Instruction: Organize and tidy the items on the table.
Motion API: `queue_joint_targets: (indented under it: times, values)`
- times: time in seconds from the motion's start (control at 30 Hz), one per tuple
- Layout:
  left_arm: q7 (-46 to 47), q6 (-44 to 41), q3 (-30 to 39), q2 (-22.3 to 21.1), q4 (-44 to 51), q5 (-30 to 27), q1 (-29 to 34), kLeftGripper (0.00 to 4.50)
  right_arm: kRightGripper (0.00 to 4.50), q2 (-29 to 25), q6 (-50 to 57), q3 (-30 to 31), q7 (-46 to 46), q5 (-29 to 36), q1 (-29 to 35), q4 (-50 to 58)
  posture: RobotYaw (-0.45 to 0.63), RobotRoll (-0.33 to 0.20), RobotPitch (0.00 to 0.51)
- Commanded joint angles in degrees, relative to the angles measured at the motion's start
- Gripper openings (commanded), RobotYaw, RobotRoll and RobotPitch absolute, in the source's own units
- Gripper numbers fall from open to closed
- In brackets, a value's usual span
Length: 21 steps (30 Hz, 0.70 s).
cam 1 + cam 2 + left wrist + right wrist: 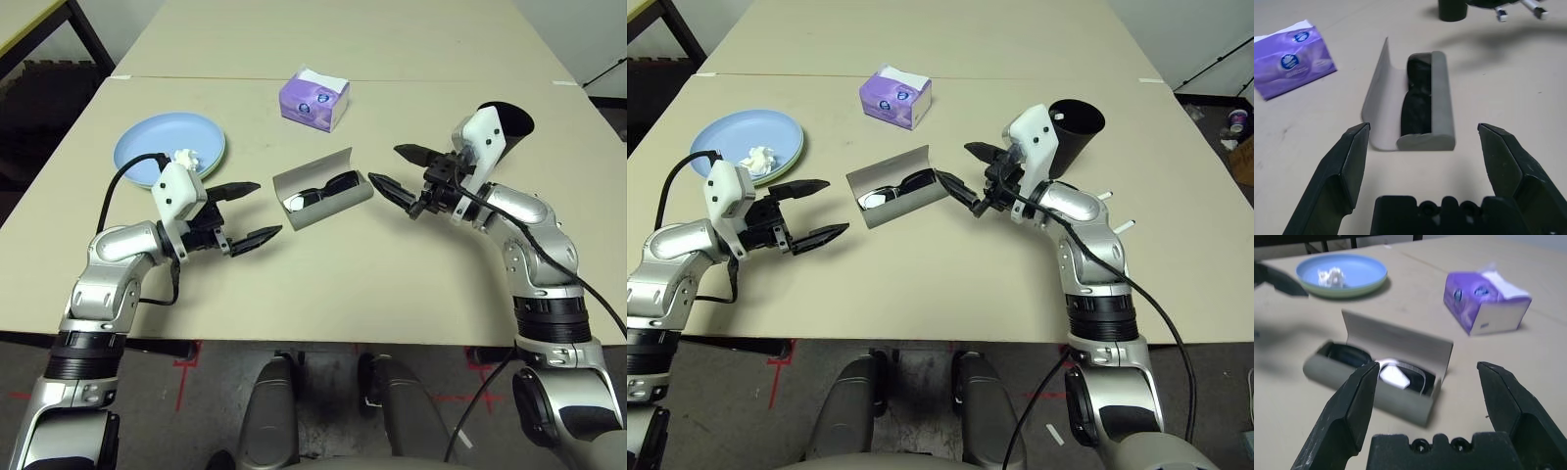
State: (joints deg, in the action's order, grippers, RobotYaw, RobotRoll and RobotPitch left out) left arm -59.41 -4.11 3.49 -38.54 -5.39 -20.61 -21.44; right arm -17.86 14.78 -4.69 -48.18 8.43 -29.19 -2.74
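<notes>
The case (323, 191) lies open on the worktop (392, 284) between the two pincers, its lid standing up on the far side and the sunglasses (1418, 98) seated in the tray. The left pincer (247, 213) is spread wide and holds nothing; the case sits just ahead of it, slightly beyond the fingertips. The right pincer (404, 172) is likewise spread and empty, with its lower fingertip just beside the case's near end, contact not confirmed.

Handling judgement: the case looks like a rigid shell, light, with a smooth matte skin that may slide on the worktop when pushed from one side. The lid is thin and hinged; it should fold under light pressure. Recommended hold: brace one end of the tray with one pincer and press the lid's free edge down with the other. To lift it once shut, grip across the narrow width at mid-length.

The sunglasses are fragile; lens and arms must sit fully inside before closing.

Behind the left pincer, the plates (147, 147) carry the tissue (757, 159). The cup (1073, 132) stands behind the right pincer, a pen (1122, 227) beside that arm.
</notes>
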Motion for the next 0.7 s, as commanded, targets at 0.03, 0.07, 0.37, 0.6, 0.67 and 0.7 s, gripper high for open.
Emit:
queue_joint_targets:
  times: [0.03, 0.07, 0.37, 0.6, 0.67, 0.7]
  values:
    - [0.1, 0.9, -0.4, 0.6, -0.7, 0.8, 0.0, 4.50, 4.47, -0.3, -4.4, 0.1, -0.3, 2.1, 2.5, -3.0, 0.02, 0.000, 0.164]
    - [0.1, 0.9, -0.4, 0.8, -0.8, 0.9, 0.0, 4.50, 4.47, -0.6, -5.9, -0.2, -0.8, 2.8, 2.9, -3.9, 0.02, 0.000, 0.164]
    - [-1.1, 2.7, -0.3, 0.6, -4.2, 1.6, -1.8, 4.50, 4.47, -7.6, -17.4, 1.4, -9.2, 3.8, 3.3, -11.7, 0.01, 0.000, 0.165]
    - [-3.4, 7.8, -1.2, 1.1, -14.5, 3.9, -8.0, 4.50, 4.47, -11.6, -24.1, 3.0, -13.2, 3.1, 2.2, -16.5, 0.00, 0.000, 0.167]
    - [-4.0, 9.6, -1.6, 1.6, -18.0, 4.9, -10.0, 4.50, 4.47, -11.8, -24.0, 3.0, -13.3, 3.3, 2.1, -16.5, 0.00, 0.000, 0.168]
    - [-4.3, 10.3, -1.8, 1.8, -19.4, 5.2, -10.9, 4.50, 4.47, -11.9, -23.9, 3.0, -13.2, 3.4, 2.2, -16.3, -0.01, 0.000, 0.167]
